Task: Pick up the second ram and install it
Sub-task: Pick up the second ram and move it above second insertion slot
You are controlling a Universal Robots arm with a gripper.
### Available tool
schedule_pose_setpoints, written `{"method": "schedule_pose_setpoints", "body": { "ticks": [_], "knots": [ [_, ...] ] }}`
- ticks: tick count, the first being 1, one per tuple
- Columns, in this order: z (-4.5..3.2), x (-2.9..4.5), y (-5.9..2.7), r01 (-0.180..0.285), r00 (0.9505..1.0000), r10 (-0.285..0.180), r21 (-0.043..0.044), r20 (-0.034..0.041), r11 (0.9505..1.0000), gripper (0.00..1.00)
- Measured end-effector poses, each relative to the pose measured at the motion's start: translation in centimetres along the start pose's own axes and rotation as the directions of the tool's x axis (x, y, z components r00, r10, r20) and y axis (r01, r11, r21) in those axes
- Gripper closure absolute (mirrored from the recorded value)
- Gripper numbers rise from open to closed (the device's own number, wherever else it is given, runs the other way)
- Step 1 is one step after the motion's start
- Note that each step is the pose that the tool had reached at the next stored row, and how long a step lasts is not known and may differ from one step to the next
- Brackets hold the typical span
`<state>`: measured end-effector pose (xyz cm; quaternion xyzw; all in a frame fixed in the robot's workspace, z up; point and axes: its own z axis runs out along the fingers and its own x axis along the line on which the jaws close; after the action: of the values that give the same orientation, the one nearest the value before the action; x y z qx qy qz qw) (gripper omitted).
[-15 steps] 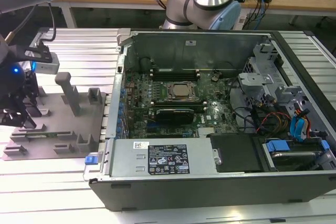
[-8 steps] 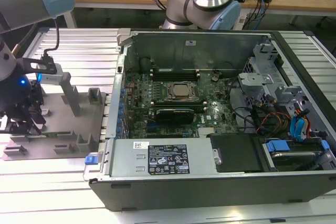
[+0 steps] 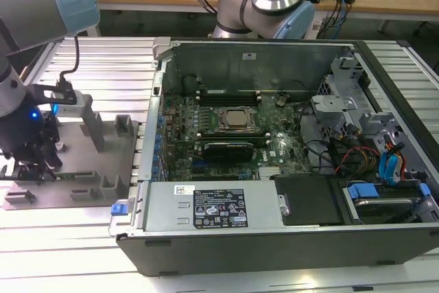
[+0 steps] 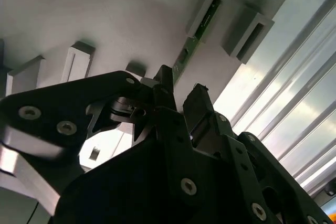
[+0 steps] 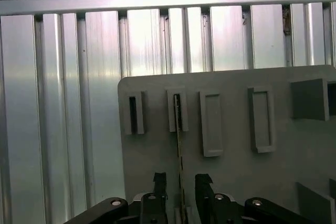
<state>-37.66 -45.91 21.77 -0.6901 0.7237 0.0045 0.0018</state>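
Second ram (image 4: 202,23), long thin green circuit-board stick: on edge in a slot of the flat grey plastic tray (image 3: 113,162) at the exterior view's left, between the parted, unclenched fingers of the black gripper (image 5: 181,181); pick-up step, grasp not yet made, probably calling for a centred squeeze.

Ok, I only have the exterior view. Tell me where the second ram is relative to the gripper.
Observer: In the first wrist view the second ram stands on edge in a slot of the grey tray, with the gripper straddling it.
Operator: Report whether it grips the stick.
Observer: No; a gap shows between each finger and the stick.
Operator: Check the neighbouring pockets.
Observer: The two wider pockets beside it look empty.
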Motion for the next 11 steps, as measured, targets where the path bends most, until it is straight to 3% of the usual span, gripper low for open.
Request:
{"method": "schedule_pose_setpoints", "body": {
  "ticks": [7,11],
  "knots": [
    [1.43,-0.01,0.44,0.027,0.9996,-0.027,-0.0003,0.0006,0.9996,0.66],
    [1.45,-0.02,0.44,0.027,0.9996,-0.027,-0.0003,0.0005,0.9996,0.67]
  ]
}}
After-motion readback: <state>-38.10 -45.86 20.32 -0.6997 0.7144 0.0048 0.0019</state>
